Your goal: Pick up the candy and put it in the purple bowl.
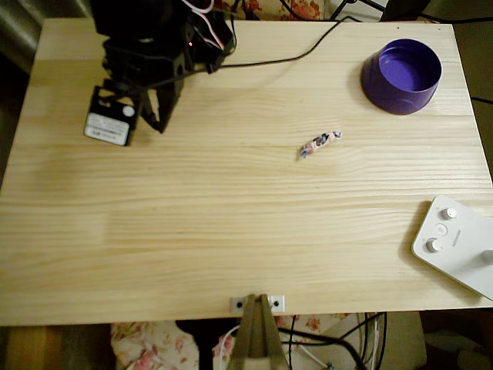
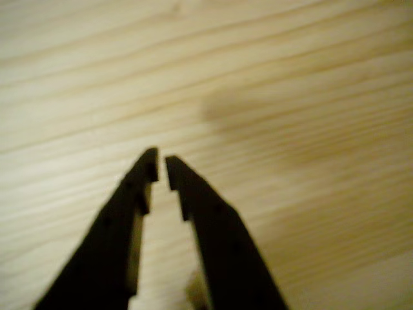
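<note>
The big wooden table (image 1: 192,231) is mostly bare, so the gripper (image 1: 154,116) has wide open room toward 3 o'clock, where the candy (image 1: 319,143) lies alone in the overhead view. The purple bowl (image 1: 401,75) sits at 2 o'clock with free space around it. A white box with knobs (image 1: 454,243) blocks the corner at 4 o'clock, and a black cable (image 1: 293,55) lies across the top at 12 o'clock.

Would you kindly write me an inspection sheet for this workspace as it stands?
Surface: pale wooden table, grain running across.
Job's things: candy lies on the bare wood near the middle; purple bowl stands upright at the far right corner, nothing seen inside.
Clutter: white box with knobs at the right edge.
Grippers: gripper nearly closed, holding nothing, above bare wood; in the overhead view it sits at the upper left, far from the candy.
Cables: black cable runs across the far edge.
Surroundings: floral fabric below the table.
</note>
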Robot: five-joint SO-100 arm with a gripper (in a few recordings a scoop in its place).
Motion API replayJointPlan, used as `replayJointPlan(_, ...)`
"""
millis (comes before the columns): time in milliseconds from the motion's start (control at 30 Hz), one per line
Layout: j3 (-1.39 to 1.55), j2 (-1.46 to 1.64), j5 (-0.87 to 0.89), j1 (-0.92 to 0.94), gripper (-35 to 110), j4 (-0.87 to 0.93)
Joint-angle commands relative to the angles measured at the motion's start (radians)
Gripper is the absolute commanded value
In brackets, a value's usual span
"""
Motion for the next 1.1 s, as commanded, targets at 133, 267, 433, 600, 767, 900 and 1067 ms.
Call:
replayJointPlan(133,-0.011,0.012,0.009,0.012,-1,0.002)
replayJointPlan(267,-0.011,0.012,0.009,0.012,-1,0.002)
replayJointPlan(433,-0.011,0.012,0.009,0.012,-1,0.002)
replayJointPlan(600,-0.011,0.012,0.002,0.005,-1,0.002)
replayJointPlan(767,-0.011,0.012,-0.021,-0.018,-1,0.0)
replayJointPlan(900,-0.011,0.012,-0.028,-0.026,-1,0.0)
replayJointPlan(1067,-0.011,0.012,-0.032,-0.031,-1,0.0)
